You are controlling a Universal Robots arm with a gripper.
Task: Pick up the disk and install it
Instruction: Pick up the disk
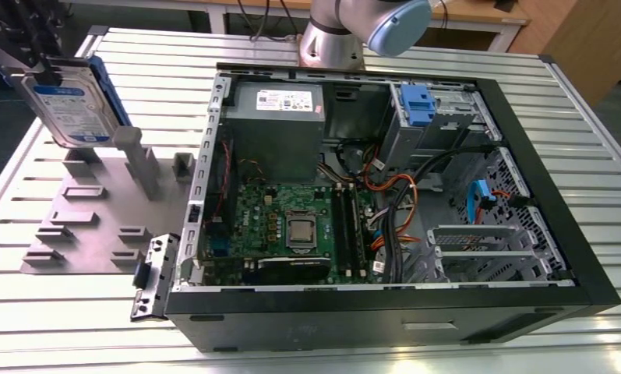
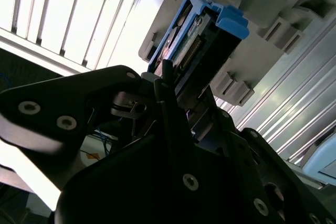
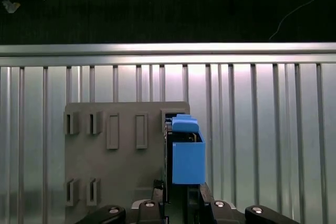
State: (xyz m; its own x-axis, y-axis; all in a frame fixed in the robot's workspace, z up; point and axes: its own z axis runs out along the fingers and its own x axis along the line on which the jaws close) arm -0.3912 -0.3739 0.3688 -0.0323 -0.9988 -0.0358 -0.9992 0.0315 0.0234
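The slatted worktop (image 1: pixel 591 179) carries the open computer case (image 1: pixel 393 315) and, towards its edge on the exterior view's left, a grey fixture plate (image 1: pixel 92 226). Above that plate the disk (image 1: pixel 73 113) hangs upright, long axis vertical, its top end clamped in the gripper (image 3: pixel 181 190).

Slatted aluminium table (image 1: pixel 591 164) with bright glare along its ribs, pale wooden desk (image 1: pixel 477 14) standing behind it, wooden panel (image 1: pixel 591 47) at the exterior view's right, perhaps a cabinet side, dark floor (image 3: pixel 157 9) beyond the table edge
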